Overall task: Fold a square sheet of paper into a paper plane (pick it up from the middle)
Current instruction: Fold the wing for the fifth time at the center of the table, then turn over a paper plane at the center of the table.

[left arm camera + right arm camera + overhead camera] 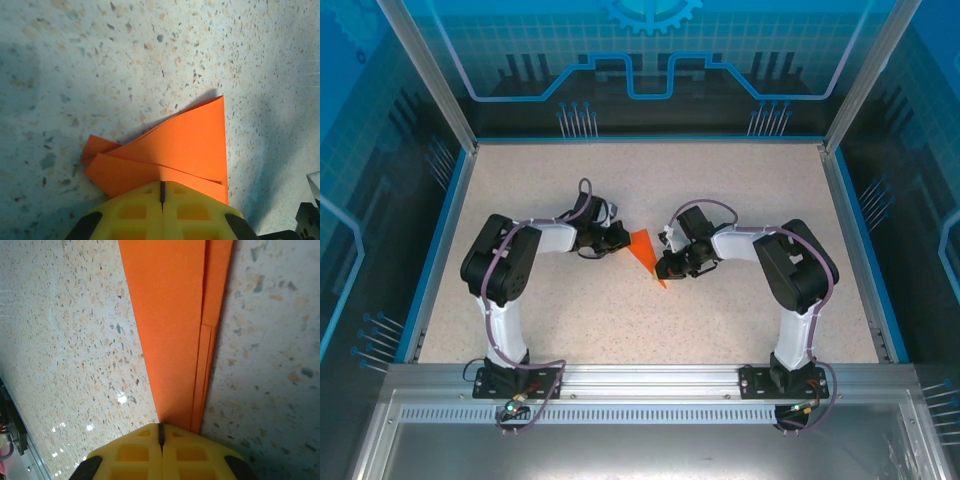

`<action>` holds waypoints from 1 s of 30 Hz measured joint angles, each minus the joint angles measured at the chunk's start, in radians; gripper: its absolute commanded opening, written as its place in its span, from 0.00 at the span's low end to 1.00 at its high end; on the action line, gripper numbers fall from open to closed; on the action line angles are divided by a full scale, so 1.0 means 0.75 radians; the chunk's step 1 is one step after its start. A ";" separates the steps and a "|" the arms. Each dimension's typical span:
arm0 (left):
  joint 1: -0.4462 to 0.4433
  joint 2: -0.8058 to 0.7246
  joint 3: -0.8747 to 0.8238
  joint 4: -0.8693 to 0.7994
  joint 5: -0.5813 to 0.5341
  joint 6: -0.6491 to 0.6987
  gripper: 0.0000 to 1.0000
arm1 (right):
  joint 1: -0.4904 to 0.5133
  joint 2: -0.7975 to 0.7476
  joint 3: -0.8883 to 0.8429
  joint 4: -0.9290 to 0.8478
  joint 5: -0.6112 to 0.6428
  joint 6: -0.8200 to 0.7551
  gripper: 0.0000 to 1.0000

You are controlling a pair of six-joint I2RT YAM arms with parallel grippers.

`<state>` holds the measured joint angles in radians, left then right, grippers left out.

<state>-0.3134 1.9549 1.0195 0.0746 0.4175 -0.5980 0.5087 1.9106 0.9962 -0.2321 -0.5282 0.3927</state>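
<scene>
My left gripper (161, 192) clenched on the wide end of the orange paper plane (645, 252), my right gripper (161, 431) clenched on its narrow tip, middle of the speckled table (620, 325), well off every edge

Item one: your left arm (502, 262) was bent at the elbow and reached inward; left tool (619, 238) fully closed, fingers (132, 211) pressed together. Item two: your right arm (792, 266) mirrored it; right tool (667, 266) fully closed.

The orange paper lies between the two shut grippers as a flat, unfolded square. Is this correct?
Not unfolded: the left wrist view shows the orange paper folded into overlapping layers, a pointed wedge. It does lie between the shut left gripper and right gripper.
</scene>
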 measured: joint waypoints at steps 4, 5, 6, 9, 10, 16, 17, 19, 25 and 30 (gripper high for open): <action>0.021 0.013 0.035 -0.042 0.018 0.009 0.01 | 0.000 -0.001 -0.003 0.008 0.001 0.004 0.00; 0.032 0.013 0.042 -0.050 0.006 0.015 0.02 | 0.000 -0.003 -0.003 0.008 0.001 0.004 0.00; 0.046 0.013 0.050 -0.060 -0.012 0.023 0.04 | 0.000 -0.005 -0.006 0.011 0.001 0.004 0.00; 0.113 0.013 0.074 -0.087 -0.077 0.039 0.09 | 0.001 -0.012 -0.009 0.022 0.002 0.004 0.00; 0.141 0.013 0.082 -0.099 -0.097 0.042 0.11 | 0.001 -0.014 -0.007 0.022 0.003 0.004 0.01; 0.208 -0.014 0.124 -0.180 -0.199 0.076 0.31 | 0.011 -0.040 0.012 -0.031 0.042 0.015 0.17; 0.207 -0.028 0.124 -0.199 -0.211 0.082 0.35 | 0.013 -0.051 0.012 -0.044 0.052 0.025 0.22; 0.201 -0.076 0.126 -0.254 -0.238 0.070 0.46 | 0.014 -0.091 0.012 -0.072 0.074 0.043 0.32; 0.098 -0.228 0.174 -0.451 -0.392 0.064 0.75 | 0.007 -0.328 0.027 -0.084 0.192 0.121 0.70; -0.089 -0.281 0.246 -0.613 -0.528 -0.009 0.85 | -0.083 -0.504 0.006 -0.067 0.312 0.160 0.90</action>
<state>-0.3801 1.7439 1.2041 -0.3851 0.0212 -0.6044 0.4461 1.5330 1.0008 -0.2825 -0.2939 0.5125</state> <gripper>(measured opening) 0.834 0.838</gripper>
